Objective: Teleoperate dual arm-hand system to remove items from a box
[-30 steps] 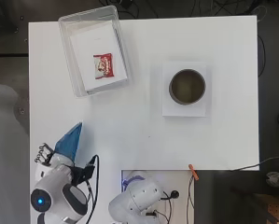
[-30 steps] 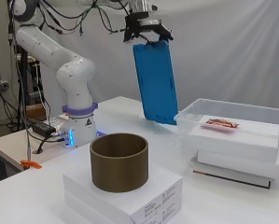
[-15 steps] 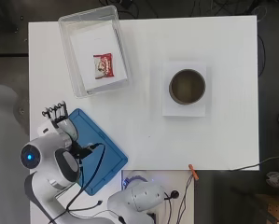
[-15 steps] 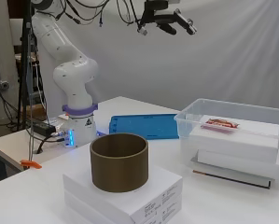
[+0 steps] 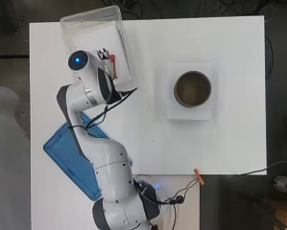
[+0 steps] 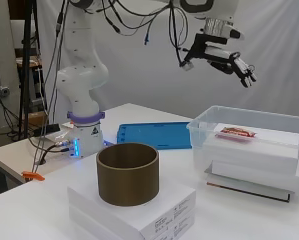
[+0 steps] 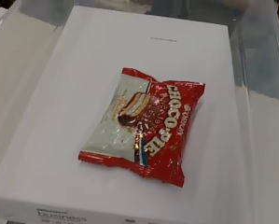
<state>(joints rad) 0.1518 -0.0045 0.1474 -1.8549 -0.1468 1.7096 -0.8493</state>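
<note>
The clear plastic box (image 5: 91, 16) stands at the table's far left corner, and a white carton (image 6: 253, 151) fills it. On that carton lies a red and white snack packet (image 6: 237, 132), flat and alone; the wrist view looks straight down on the snack packet (image 7: 146, 123). My hand (image 6: 223, 52) hangs well above the box with its fingers (image 6: 245, 73) relaxed and nothing in them. In the overhead view my hand (image 5: 103, 54) covers most of the packet (image 5: 113, 65). The blue lid (image 5: 70, 158) lies flat on the table beside the arm's base.
A brown cylinder (image 5: 193, 89) stands on a white carton (image 6: 139, 215) at the middle right. The blue lid (image 6: 154, 135) lies between the arm's base and the clear box (image 6: 203, 134). A small orange clip (image 5: 198, 177) sits at the near table edge.
One second ago the hand held the blue lid upright; it then let the lid go flat on the table. The empty hand has since swung over the clear box.
</note>
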